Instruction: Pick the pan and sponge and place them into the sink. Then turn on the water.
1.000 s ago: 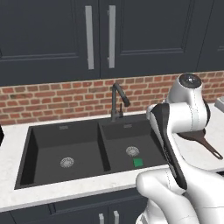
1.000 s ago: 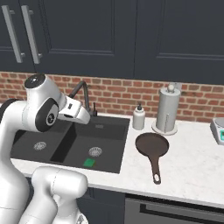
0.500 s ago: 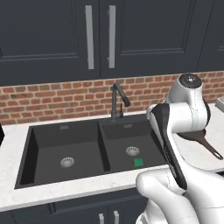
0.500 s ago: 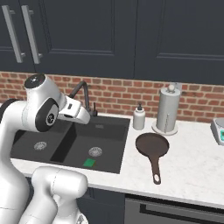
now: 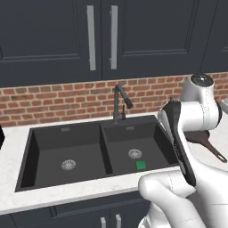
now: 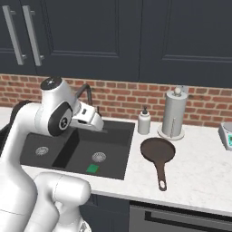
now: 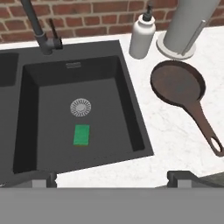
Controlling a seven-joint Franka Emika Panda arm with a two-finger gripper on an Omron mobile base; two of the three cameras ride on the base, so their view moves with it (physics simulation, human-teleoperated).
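Observation:
The dark pan (image 7: 177,87) lies on the white counter right of the sink, its long handle pointing toward the front edge; it is also in the right base view (image 6: 157,150) and partly behind my arm (image 5: 202,139) in the left one. The green sponge (image 7: 81,134) lies flat on the floor of the right basin of the black sink (image 7: 52,113), just in front of the drain (image 6: 92,168) (image 5: 140,165). My gripper (image 7: 111,179) hangs open and empty above the sink's front right rim (image 6: 100,126). The dark faucet (image 7: 39,30) stands behind the basins; water is out of view.
A white soap bottle (image 7: 142,37) and a grey paper towel holder (image 7: 186,26) stand behind the pan against the brick wall. A small scale (image 6: 226,136) sits at the far right. Dark cabinets hang above. Bare counter lies right of the pan.

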